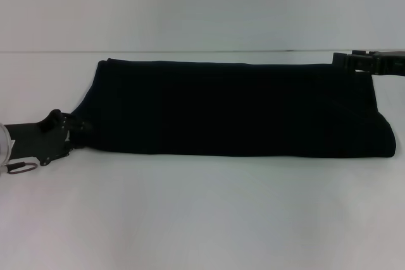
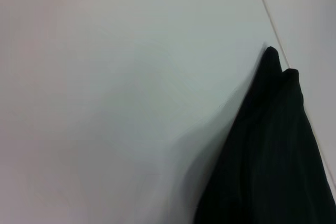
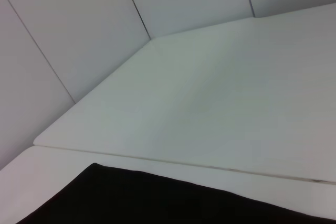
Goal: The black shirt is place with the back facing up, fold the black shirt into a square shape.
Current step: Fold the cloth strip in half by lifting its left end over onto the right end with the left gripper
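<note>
The black shirt (image 1: 240,109) lies on the white table (image 1: 202,213) as a long folded band. The left gripper (image 1: 79,128) touches its near left corner, and the right gripper (image 1: 354,61) hovers above its far right corner. I cannot tell whether either pincer is open or closed.

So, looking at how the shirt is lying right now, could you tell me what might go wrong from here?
The black shirt is a long band, not yet a square. The left gripper sits at its near-left corner and the right gripper above the far-right corner; uneven pulls could skew the next fold. The left end looks bunched into peaks in the left wrist view, so layers might slip apart.
</note>
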Controlling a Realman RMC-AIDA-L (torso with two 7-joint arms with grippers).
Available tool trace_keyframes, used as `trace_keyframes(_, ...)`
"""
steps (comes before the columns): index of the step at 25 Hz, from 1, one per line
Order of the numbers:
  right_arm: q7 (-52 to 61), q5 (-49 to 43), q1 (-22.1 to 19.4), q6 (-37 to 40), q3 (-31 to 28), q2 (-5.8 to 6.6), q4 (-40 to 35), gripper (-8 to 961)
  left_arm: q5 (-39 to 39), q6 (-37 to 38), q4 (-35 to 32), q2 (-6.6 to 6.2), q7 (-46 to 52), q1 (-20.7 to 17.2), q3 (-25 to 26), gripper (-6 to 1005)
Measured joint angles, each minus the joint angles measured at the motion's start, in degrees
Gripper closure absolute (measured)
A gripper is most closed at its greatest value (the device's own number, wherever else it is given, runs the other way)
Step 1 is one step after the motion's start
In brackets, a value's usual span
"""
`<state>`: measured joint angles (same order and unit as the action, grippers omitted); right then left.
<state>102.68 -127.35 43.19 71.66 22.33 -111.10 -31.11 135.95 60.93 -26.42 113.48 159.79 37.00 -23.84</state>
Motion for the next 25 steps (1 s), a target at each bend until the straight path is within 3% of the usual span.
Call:
trace_keyframes(6, 0.0, 0.0, 0.0, 0.0, 0.1, -0.09, 0.0, 293, 0.2, -0.2, 0.0, 0.05, 0.0, 0.2, -0.1, 490)
trace_keyframes(9, -0.1, 0.0, 0.0, 0.0, 0.1, -0.16, 0.0, 293, 0.2, -0.2, 0.0, 0.07, -0.3, 0.2, -0.1, 736)
trace_keyframes(14, -0.2, 0.0, -0.2, 0.0, 0.1, -0.18, 0.0, 293, -0.2, -0.2, 0.0, 0.14, -3.0, 0.1, 0.1, 958)
trace_keyframes(19, -0.5, 0.0, -0.4, 0.0, 0.0, -0.20, 0.0, 294, -5.5, 0.1, -0.2, 1.23, -11.5, -1.8, 1.0, 970)
trace_keyframes(25, 0.0, 1.1, -0.4, -0.7, 0.0, -0.02, 0.0, 295, -11.3, 4.9, -3.5, 1.40, -20.2, -6.6, 1.1, 970)
